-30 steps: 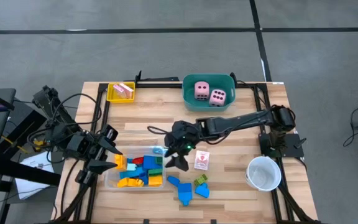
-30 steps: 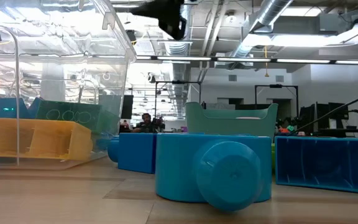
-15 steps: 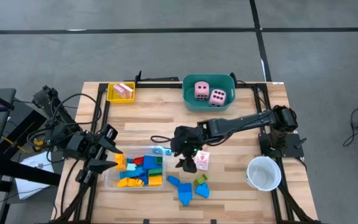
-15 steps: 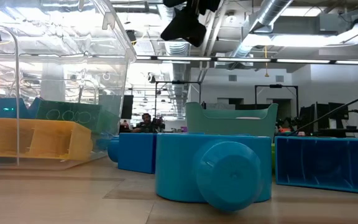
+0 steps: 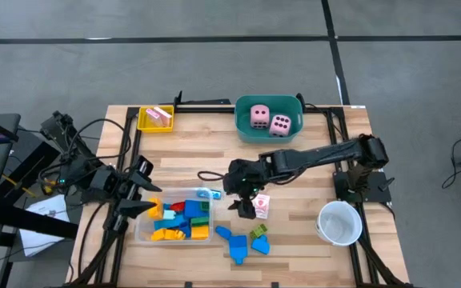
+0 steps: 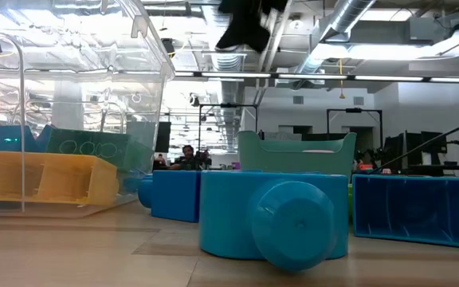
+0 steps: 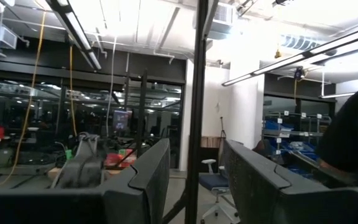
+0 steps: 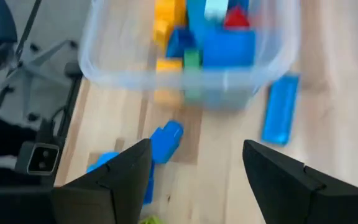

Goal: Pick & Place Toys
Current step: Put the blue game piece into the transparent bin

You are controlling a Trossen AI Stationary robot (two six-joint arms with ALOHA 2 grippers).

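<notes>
Wooden tabletop (image 5: 190,152) fills my overhead feed. My right gripper (image 5: 245,210) hangs with its fingers (image 8: 114,180) spread and nothing between them, beside the pink-white card (image 5: 260,206). My left gripper (image 5: 145,198), fingers parted and empty, sits at the end of the clear tray (image 5: 141,228) of building blocks (image 5: 181,220). Loose blue blocks (image 5: 232,242) lie just below; two pink dice (image 5: 269,120) rest in the teal tub (image 5: 243,126).

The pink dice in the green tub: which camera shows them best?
The high view: both pink dice sit side by side in the teal tub at the table's far edge, dots visible. The low view shows only the tub's wall, hiding the dice. Neither wrist view shows them.
</notes>
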